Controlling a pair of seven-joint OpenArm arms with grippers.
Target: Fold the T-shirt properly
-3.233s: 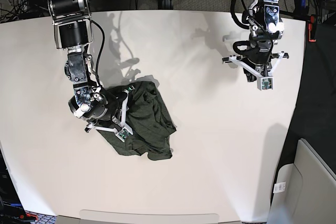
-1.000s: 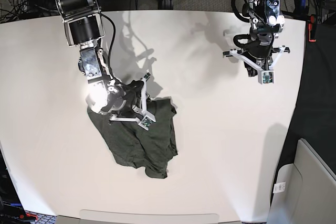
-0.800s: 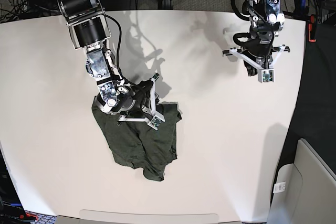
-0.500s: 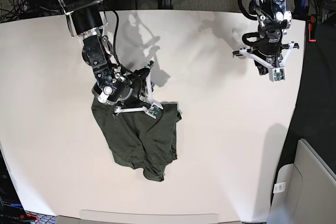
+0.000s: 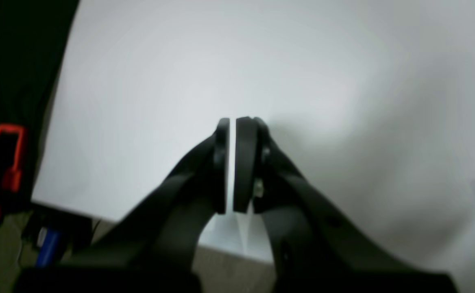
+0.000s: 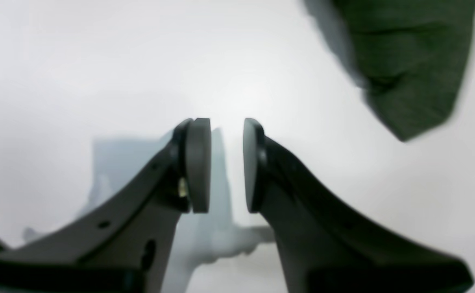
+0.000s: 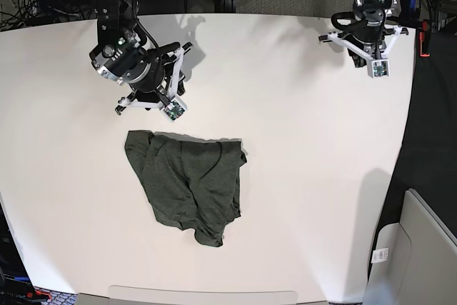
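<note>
The dark olive T-shirt [image 7: 189,183] lies crumpled on the white table [image 7: 300,176], left of centre, with one folded edge along its top. No gripper touches it. My right gripper [image 7: 151,80] hovers above the table just beyond the shirt's top edge. In the right wrist view its pads [image 6: 199,162] stand a little apart, nothing is between them [image 6: 226,134], and a corner of the shirt [image 6: 408,61] shows at the upper right. My left gripper [image 7: 363,37] hangs over the far right corner. Its pads [image 5: 245,162] are pressed nearly together on nothing [image 5: 231,130].
A red clamp [image 7: 424,39] sits at the table's right edge and also shows as a red clamp [image 5: 9,154] in the left wrist view. A pale grey bin [image 7: 418,248] stands off the table at the lower right. Cables and dark frames lie beyond the far edge.
My right gripper has let go of the shirt and pulled back toward the far left. The shirt now lies alone on the table. The left arm has drifted toward the far right corner.
</note>
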